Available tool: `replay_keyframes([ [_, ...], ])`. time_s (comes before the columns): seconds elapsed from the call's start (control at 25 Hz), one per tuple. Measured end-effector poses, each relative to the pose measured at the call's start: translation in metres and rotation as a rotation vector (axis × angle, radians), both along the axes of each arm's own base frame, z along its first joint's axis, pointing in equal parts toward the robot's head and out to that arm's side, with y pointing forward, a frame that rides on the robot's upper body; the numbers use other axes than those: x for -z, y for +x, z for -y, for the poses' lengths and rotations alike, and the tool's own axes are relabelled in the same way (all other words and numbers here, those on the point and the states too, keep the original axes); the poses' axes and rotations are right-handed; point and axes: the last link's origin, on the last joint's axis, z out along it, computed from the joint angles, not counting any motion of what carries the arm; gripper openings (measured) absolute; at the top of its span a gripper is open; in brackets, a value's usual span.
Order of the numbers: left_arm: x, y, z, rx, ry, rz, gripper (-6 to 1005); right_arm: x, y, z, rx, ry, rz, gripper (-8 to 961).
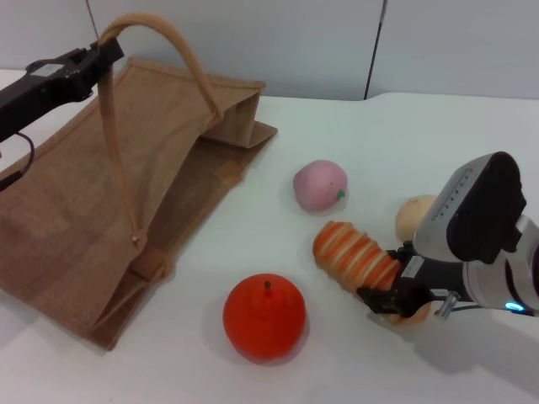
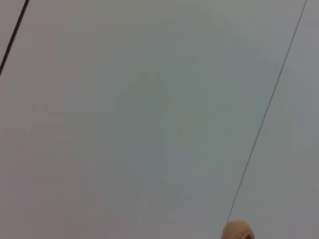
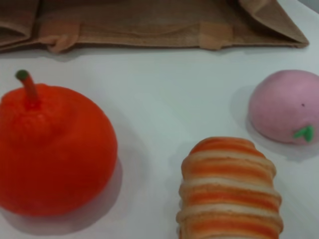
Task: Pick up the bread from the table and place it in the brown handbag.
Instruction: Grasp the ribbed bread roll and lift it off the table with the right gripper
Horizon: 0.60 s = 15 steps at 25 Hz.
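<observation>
Right tool (image 1: pixel 394 301) closing on bread (image 1: pixel 354 254), left tool (image 1: pixel 84 63) gripping handbag (image 1: pixel 101 194) handle, both visible only from head view

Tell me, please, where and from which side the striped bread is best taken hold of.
Grip the bread across its narrow width near its near end, coming from the robot's right, where the right end effector already sits. The loaf lies flat on the table, and its ridges should help against slipping.
</observation>
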Motion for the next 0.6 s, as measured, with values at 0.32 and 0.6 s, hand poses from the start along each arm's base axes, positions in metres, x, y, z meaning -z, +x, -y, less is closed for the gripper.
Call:
replay_keyframes([
  [0.32, 0.0, 0.0002, -0.0001, 0.001, 0.0, 0.0, 195, -0.0017, -0.0003, -0.001, -0.008, -0.001, 0.004, 667],
  [0.6, 0.0001, 0.0004, -0.0003, 0.001, -0.001, -0.001, 202, -0.0015, -0.0013, 0.0005, -0.02, -0.015, 0.011, 584],
])
